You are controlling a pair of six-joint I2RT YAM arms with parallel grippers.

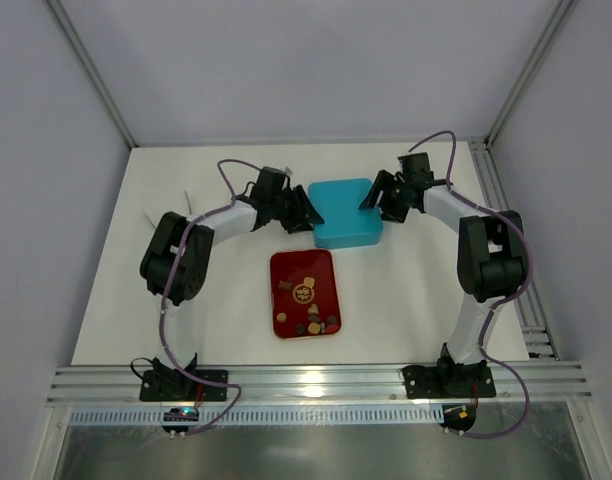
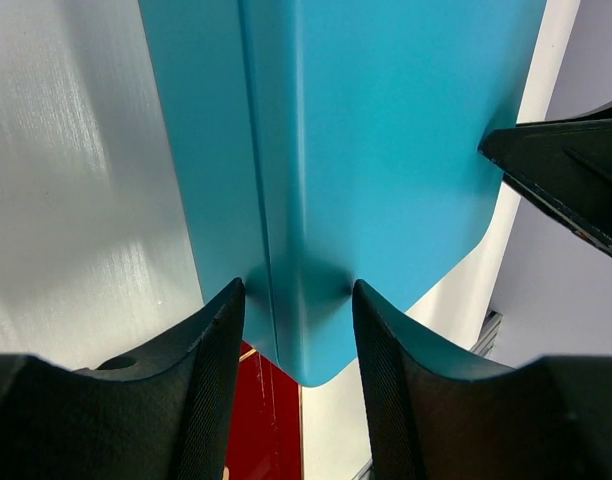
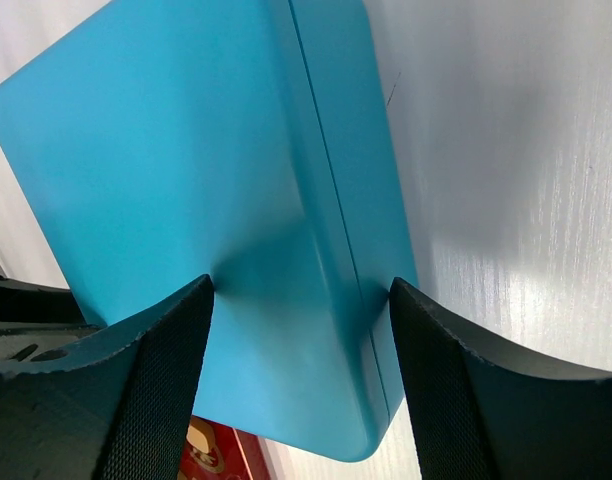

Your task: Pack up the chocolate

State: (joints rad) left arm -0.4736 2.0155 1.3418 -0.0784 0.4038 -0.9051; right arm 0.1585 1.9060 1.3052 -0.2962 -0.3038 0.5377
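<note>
The chocolate (image 1: 304,292) lies in the red tray (image 1: 323,266) on the table (image 1: 426,290), just in front of the blue box (image 1: 346,222). The left gripper (image 2: 296,292) and the right gripper (image 3: 301,288) each have one end of the box between the fingers. Whether they press on it, I cannot tell.

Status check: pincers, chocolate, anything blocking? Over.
Left pincer and right pincer straddling opposite ends of the blue box, grip unconfirmed. Box closed. Chocolate loose on the red tray, unpacked. Nothing seen blocking.
</note>
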